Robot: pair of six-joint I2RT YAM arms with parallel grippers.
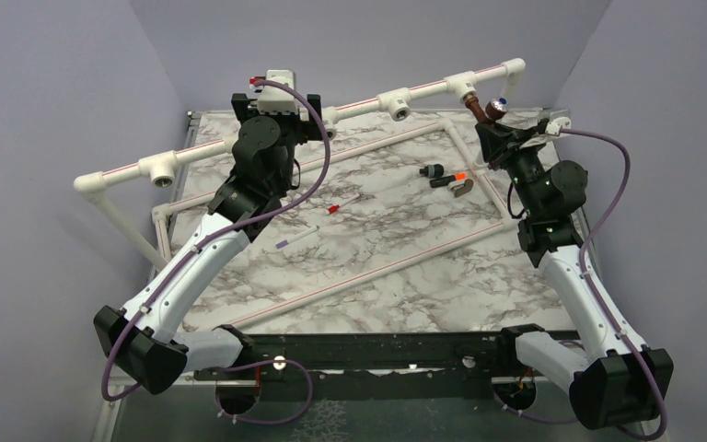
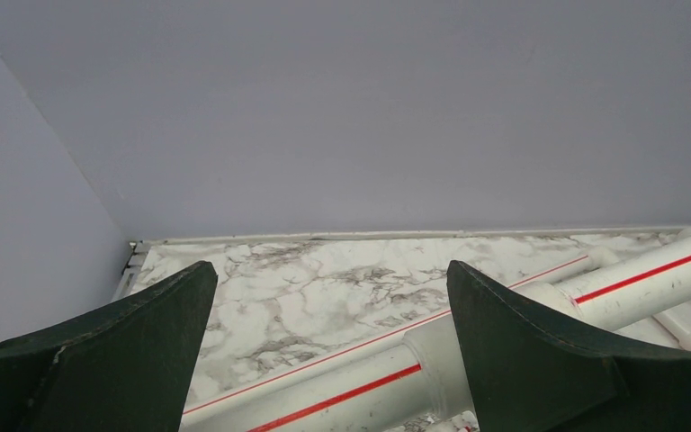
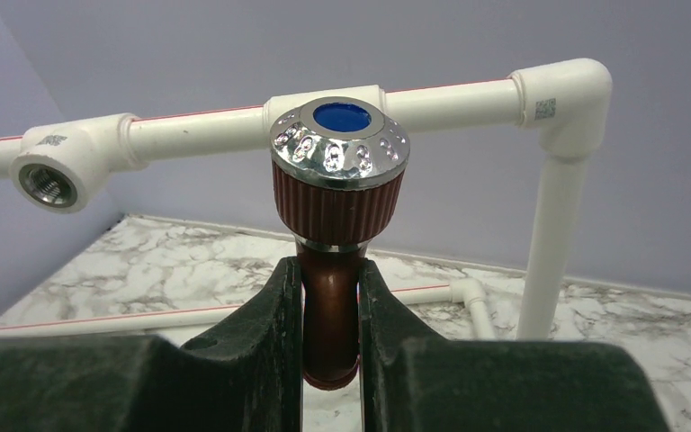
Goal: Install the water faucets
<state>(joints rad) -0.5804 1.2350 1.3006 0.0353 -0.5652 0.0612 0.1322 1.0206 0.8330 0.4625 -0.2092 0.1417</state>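
faucet (image 3: pixel 335 180) pinched in right pincer (image 3: pixel 330 274), clear in wrist view; left pincer (image 2: pixel 330 274) spread.

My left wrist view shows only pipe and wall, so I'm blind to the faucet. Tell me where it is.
Observer: The right hand is shut on the faucet, holding it in front of the rightmost tee.
Operator: Report the tee beside it.
Observer: The next tee to the left is empty, its threads bare.
Operator: List what's on the table.
Observer: Small dark parts lie loose on the table, right of centre.
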